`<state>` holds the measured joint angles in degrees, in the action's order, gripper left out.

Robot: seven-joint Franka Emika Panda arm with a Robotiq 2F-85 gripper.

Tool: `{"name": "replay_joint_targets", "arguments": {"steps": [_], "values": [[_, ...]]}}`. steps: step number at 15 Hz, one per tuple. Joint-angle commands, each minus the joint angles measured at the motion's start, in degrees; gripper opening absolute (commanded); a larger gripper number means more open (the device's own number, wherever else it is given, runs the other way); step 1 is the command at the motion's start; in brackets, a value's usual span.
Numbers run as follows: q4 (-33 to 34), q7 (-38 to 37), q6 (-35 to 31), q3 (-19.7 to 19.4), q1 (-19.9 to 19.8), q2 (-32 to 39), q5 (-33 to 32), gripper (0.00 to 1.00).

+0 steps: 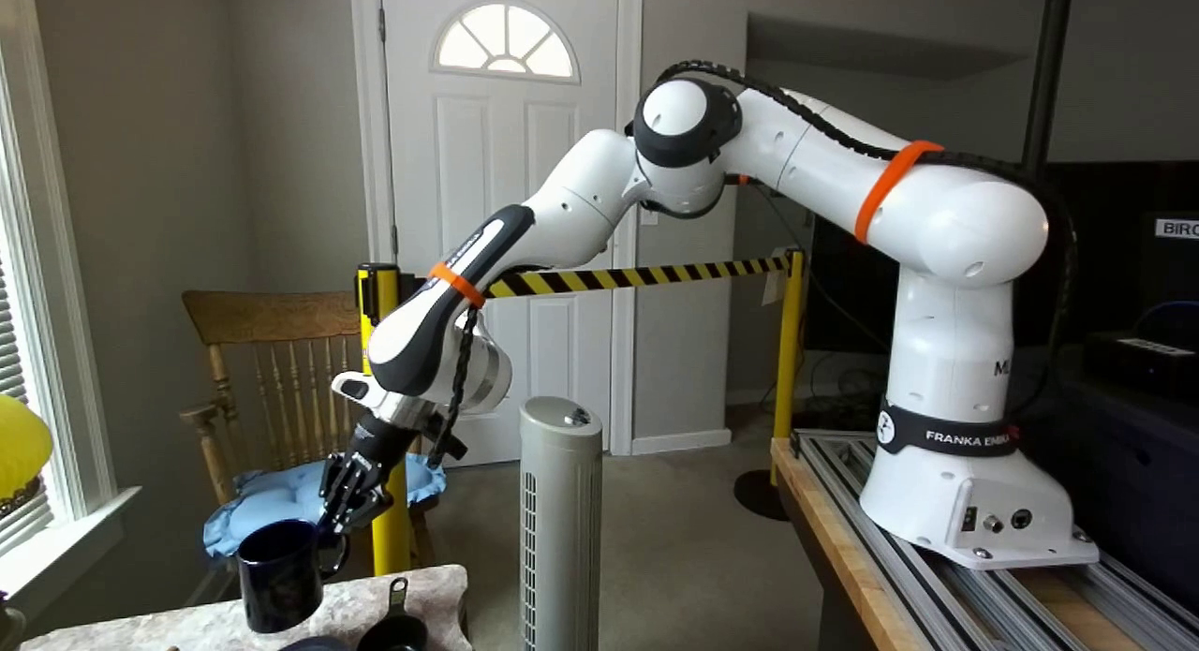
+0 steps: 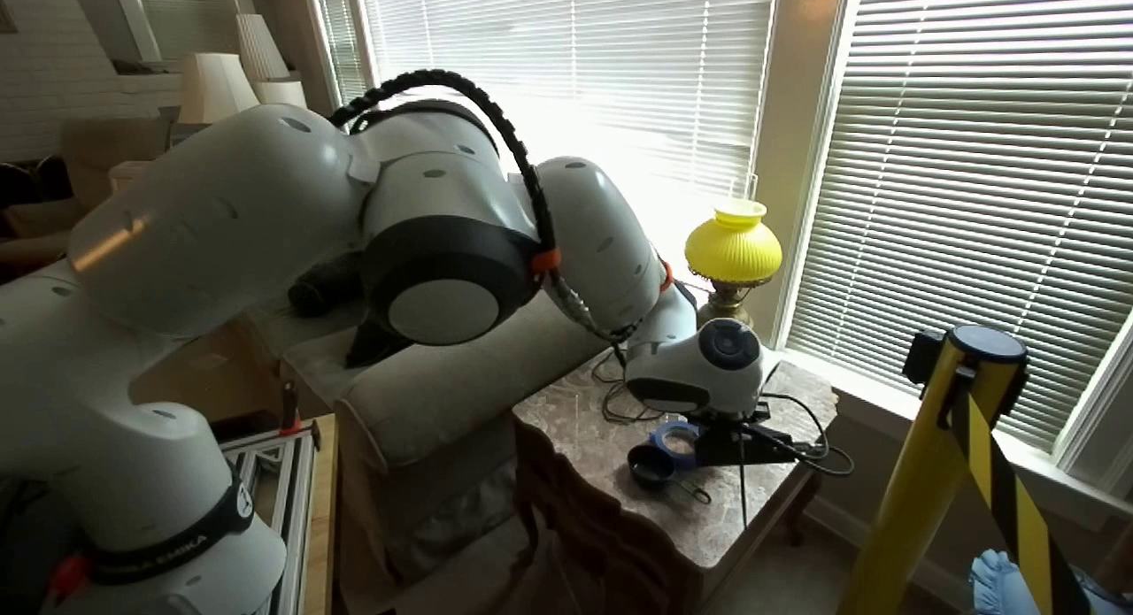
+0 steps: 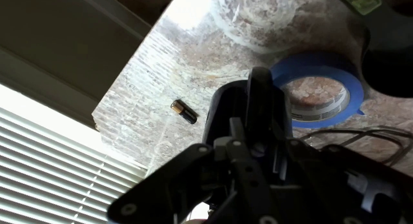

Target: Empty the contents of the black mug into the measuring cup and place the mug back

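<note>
The black mug (image 1: 281,581) stands near upright, leaning slightly, in an exterior view. My gripper (image 1: 333,529) is shut on its handle, as the wrist view also shows the mug (image 3: 216,116) just beyond my fingers (image 3: 238,129). Whether its base touches the table I cannot tell, and its inside is too dark to read. Beside the mug a battery (image 3: 184,112) lies on the tabletop. A black measuring cup (image 1: 395,629) with a handle sits nearby, appearing in both exterior views, with the cup (image 2: 652,466) close to a tape roll. The arm hides the mug in an exterior view.
The blue tape roll (image 3: 355,90) lies between mug and measuring cup. Cables (image 3: 384,135) trail over the marble-topped table (image 2: 575,411). A yellow lamp (image 2: 733,248) stands at the window side. A tower fan (image 1: 562,520) and yellow post (image 1: 392,529) flank the table.
</note>
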<state>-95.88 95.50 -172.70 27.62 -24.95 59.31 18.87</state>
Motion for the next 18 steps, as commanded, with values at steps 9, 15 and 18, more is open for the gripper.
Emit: {"name": "replay_joint_targets", "arguments": {"steps": [9,15,18], "values": [[-24.0,-30.3,-19.2,-4.0,-4.0,-12.3,-15.4,0.05],[-29.5,-37.9,-18.5,-14.3,0.3,-20.0,-28.0,0.05],[-30.8,-39.1,-18.5,-16.9,3.0,-22.4,-33.1,0.05]]}}
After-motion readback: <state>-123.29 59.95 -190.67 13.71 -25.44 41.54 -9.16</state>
